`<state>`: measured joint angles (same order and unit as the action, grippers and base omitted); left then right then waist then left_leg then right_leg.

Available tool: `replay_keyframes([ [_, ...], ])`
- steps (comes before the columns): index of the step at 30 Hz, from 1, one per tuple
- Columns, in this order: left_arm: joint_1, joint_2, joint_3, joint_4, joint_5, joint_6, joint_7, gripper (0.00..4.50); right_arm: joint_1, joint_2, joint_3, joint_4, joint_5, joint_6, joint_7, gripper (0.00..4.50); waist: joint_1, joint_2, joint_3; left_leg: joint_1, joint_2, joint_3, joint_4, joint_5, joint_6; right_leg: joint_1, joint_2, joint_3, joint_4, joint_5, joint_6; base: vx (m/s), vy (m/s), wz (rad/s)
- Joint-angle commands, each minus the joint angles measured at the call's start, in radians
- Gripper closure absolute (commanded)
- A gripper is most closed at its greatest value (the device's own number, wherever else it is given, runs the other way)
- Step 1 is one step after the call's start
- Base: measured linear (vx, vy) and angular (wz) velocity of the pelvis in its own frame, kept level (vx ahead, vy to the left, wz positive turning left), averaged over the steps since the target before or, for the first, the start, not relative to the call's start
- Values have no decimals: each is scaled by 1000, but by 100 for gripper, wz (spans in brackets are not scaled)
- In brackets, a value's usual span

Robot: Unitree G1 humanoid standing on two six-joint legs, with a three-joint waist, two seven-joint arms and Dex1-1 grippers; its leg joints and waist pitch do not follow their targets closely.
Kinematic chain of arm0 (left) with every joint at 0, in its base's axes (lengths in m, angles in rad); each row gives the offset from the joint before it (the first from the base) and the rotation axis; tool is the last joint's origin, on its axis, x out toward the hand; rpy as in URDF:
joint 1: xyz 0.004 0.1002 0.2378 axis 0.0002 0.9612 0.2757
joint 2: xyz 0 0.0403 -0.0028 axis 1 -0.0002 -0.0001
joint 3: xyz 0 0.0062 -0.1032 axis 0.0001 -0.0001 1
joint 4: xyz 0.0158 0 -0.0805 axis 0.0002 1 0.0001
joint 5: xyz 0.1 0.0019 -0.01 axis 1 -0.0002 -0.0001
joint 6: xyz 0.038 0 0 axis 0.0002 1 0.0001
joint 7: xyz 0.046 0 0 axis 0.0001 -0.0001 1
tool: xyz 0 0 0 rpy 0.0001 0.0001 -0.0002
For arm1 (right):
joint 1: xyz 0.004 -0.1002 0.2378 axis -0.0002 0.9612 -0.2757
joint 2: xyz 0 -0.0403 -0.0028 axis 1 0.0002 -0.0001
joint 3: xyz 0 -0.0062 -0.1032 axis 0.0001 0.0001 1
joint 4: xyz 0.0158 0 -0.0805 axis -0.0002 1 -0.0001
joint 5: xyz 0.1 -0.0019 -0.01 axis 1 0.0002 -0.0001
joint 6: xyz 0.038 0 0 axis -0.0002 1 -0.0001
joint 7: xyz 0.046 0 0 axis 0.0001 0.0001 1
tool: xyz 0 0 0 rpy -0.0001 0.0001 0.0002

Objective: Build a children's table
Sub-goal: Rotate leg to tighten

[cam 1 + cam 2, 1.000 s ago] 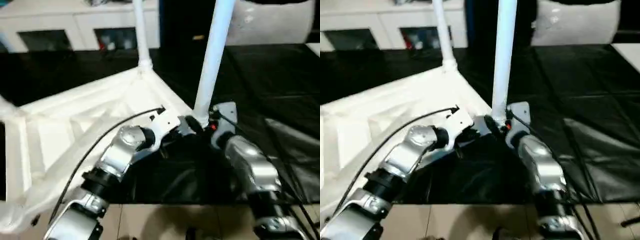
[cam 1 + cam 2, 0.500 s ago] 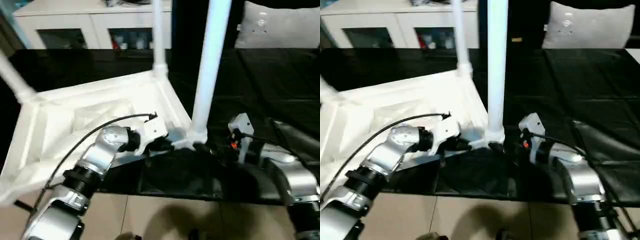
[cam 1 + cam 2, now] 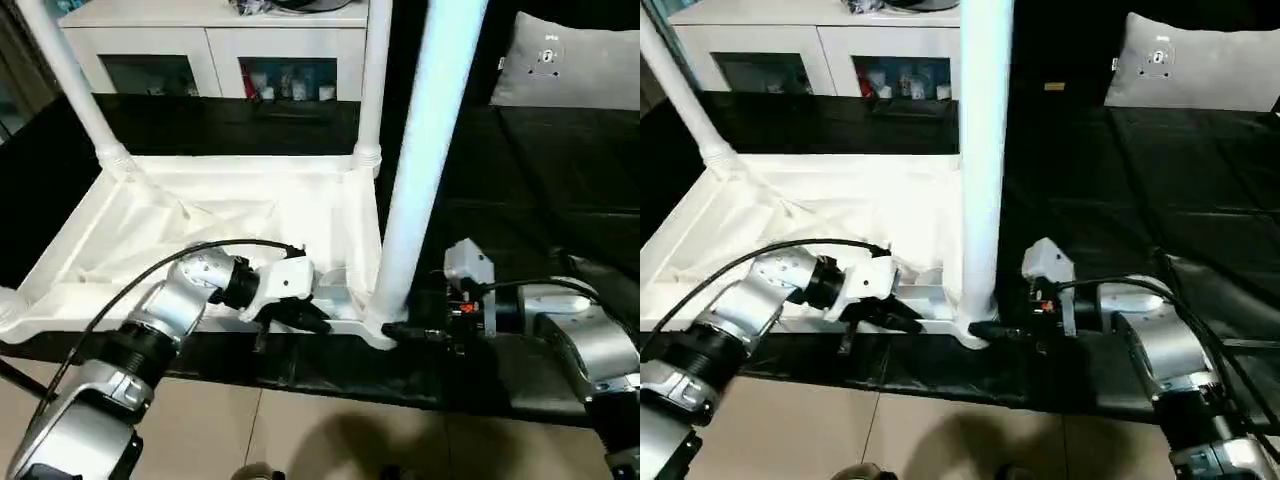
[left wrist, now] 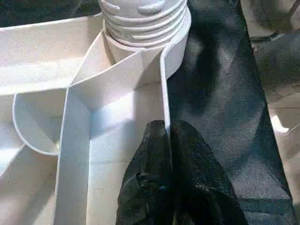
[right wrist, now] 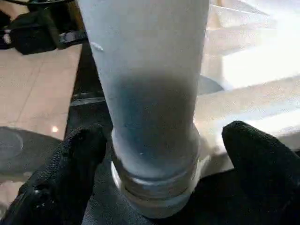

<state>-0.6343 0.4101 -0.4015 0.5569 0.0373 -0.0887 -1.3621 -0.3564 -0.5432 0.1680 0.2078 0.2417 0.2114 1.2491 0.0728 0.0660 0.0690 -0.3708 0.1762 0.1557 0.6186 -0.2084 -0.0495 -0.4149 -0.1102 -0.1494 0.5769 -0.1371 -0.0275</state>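
Upturned children's table (image 3: 230, 215), left gripper (image 4: 168, 136) pinched on its edge rib, right gripper (image 5: 159, 154) spread wide around near leg (image 3: 425, 160)

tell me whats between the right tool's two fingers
The near leg of the children's table stands between the right tool's open fingers, just above its threaded base; the right wrist view shows a gap on each side.

A black-covered work surface (image 3: 560, 200) fronts a white glass-doored cabinet (image 3: 215, 50); a grey cushion (image 3: 565, 65), perhaps, lies behind, above tan floor tiles (image 3: 330, 440).
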Motion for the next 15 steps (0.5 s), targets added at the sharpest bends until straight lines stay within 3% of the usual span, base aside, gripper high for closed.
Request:
replay_keyframes([
  [1,-32,-4,-24,-8,8,-31,-37,450,-12,-1,21,7,-9,-21,19,39,-1,-24,-77,1,52,-7,-76,-152,106,68,-58,63,-67,-355,-155,0,0,0],
  [15,-44,-12,-24,26,4,-58,-47,450,-34,15,43,38,7,-4,54,165,11,-26,-76,1,54,-7,-77,-152,100,68,-58,64,-68,-361,-152,0,0,0],
])
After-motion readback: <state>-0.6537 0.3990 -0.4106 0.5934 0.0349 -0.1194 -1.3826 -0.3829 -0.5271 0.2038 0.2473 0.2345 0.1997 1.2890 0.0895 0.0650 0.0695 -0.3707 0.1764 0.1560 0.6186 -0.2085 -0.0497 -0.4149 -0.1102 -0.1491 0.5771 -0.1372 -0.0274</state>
